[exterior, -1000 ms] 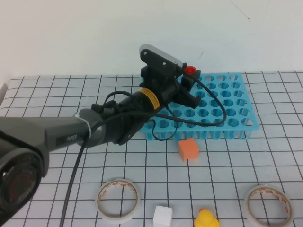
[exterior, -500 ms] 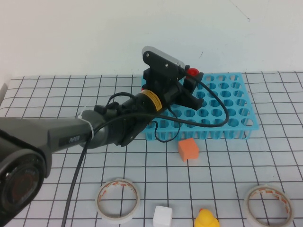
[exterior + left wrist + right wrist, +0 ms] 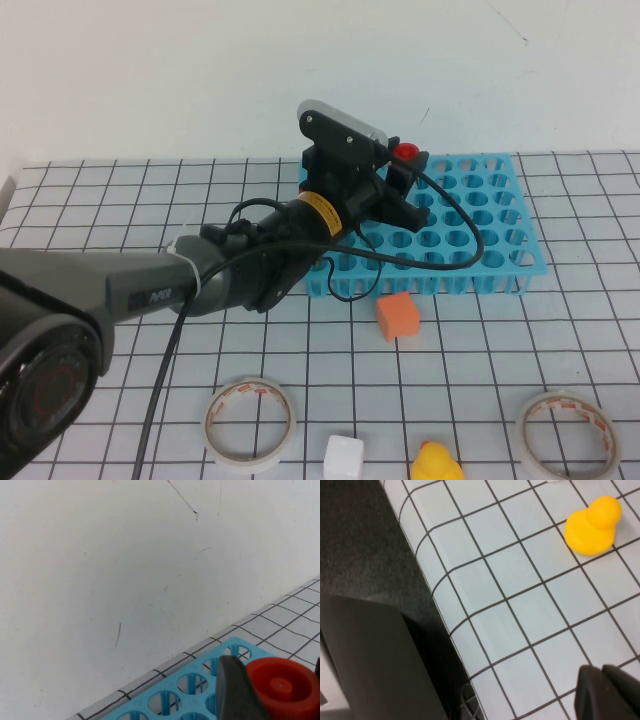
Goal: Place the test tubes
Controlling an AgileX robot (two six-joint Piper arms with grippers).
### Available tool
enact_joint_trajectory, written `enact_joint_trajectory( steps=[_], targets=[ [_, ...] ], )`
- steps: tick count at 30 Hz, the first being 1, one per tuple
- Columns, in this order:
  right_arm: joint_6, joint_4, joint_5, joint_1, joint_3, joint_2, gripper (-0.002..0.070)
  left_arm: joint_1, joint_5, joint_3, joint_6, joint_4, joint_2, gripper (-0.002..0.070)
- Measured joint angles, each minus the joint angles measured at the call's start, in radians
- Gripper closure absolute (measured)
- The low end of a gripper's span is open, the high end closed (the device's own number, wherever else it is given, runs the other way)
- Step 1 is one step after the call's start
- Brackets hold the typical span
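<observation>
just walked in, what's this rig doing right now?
The left gripper holds a red-capped test tube over the back rows of the blue rack. The arm hides whether the tube's tip is in a hole. The right gripper is shut and idle by the table's edge, near the yellow duck.

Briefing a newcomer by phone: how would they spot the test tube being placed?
Find the blue rack at the table's far side; the left gripper hangs over it, clamped on the test tube, while the shut right gripper sits near the yellow duck. Its red cap stands out against the blue rack.
</observation>
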Motion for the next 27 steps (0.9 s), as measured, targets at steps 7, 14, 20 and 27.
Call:
enact_joint_trajectory(
  steps=[7, 14, 20, 27],
  targets=[
    [0.000, 0.000, 0.000, 0.000, 0.000, 0.000, 0.0678, 0.000, -0.004, 0.000, 0.021, -0.018, 0.002, 0.0405],
    [0.000, 0.000, 0.000, 0.000, 0.000, 0.000, 0.0678, 0.000, 0.016, 0.000, 0.046, -0.018, 0.013, 0.0405],
    [0.000, 0.000, 0.000, 0.000, 0.000, 0.000, 0.0678, 0.000, 0.016, 0.000, 0.044, -0.018, 0.013, 0.0405],
    [0.000, 0.000, 0.000, 0.000, 0.000, 0.000, 0.0678, -0.008, 0.048, 0.000, 0.008, -0.018, 0.009, 0.0289]
  ],
)
